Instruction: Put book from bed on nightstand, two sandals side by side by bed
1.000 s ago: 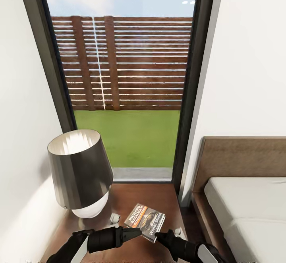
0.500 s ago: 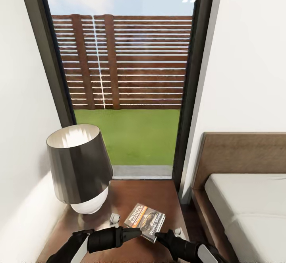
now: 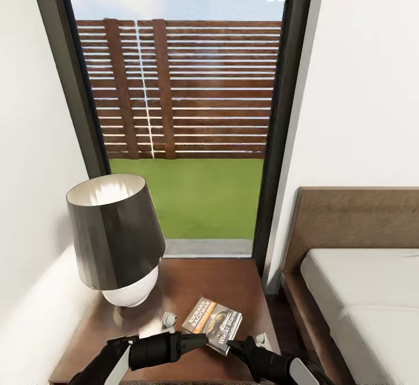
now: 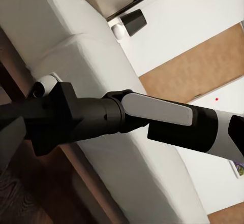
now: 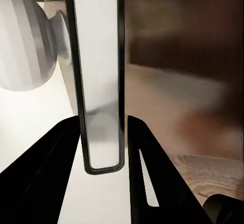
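Change: my body had sunk since a second before, taking camera, arms and book down together, so more of the nightstand (image 3: 227, 283) showed; book and both arms sat in the same pose relative to the camera as earlier.
Book: the book (image 3: 212, 324) hovered tilted just over the nightstand's front half, right of the lamp (image 3: 113, 239).
Right pincer: the right pincer (image 3: 234, 345) was closed on the book's near right corner; in its wrist view the book's edge stood between the two fingers (image 5: 147, 183).
Left pincer: the left pincer (image 3: 201, 338) met the book's near left edge; I could not tell whether it gripped.
Bed: the bed (image 3: 372, 303) lay right of the nightstand.
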You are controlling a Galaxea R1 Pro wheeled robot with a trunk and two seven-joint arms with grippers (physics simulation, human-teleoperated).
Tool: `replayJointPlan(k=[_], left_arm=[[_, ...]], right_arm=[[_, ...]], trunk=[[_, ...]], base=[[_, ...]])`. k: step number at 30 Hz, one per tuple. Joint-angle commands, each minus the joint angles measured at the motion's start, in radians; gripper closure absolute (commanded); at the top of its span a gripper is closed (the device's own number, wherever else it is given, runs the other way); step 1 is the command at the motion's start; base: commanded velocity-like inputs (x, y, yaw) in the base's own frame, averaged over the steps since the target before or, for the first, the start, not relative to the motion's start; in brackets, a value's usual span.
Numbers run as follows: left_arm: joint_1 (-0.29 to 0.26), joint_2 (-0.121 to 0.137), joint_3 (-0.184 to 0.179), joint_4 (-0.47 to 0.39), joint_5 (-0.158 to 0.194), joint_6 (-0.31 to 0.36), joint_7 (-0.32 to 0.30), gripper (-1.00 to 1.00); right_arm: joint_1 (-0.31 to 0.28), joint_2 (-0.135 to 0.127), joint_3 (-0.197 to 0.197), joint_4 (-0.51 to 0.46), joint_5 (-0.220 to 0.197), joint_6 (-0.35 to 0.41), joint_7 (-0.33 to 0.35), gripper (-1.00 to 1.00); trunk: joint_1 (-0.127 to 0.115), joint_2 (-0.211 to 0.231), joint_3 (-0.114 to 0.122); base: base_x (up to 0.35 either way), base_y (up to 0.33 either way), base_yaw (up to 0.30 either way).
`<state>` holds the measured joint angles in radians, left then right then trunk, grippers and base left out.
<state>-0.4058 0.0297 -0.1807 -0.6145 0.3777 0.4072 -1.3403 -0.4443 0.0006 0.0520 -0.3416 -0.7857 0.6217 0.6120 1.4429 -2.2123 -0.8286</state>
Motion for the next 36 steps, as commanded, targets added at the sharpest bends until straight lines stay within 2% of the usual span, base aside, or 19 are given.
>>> replayJointPlan(k=[1, 4, 15, 36], left_arm=[[-0.001, 0.001, -0.006, 0.000, 0.009, 0.011, 0.000, -1.00], [-0.001, 0.001, -0.006, 0.000, 0.009, 0.011, 0.000, -1.00], [-0.001, 0.001, -0.005, 0.001, 0.009, 0.010, 0.000, -1.00], [-0.001, 0.001, -0.005, 0.001, 0.009, 0.010, 0.000, -1.00]], right_arm=[[-0.001, -0.001, 0.005, 0.000, -0.010, 0.004, -0.001, 1.00], [-0.001, -0.001, 0.005, 0.000, -0.010, 0.004, -0.001, 1.00], [-0.001, -0.001, 0.005, 0.000, -0.010, 0.004, -0.001, 1.00], [-0.001, -0.001, 0.005, 0.000, -0.010, 0.004, -0.001, 1.00]], trunk=[[0.004, -0.008, -0.004], [0.015, -0.029, -0.014], [0.015, -0.029, -0.014], [0.015, -0.029, -0.014]], base=[[0.000, 0.000, 0.000], [0.000, 0.000, 0.000], [0.004, 0.000, 0.000], [0.112, 0.015, 0.000]])
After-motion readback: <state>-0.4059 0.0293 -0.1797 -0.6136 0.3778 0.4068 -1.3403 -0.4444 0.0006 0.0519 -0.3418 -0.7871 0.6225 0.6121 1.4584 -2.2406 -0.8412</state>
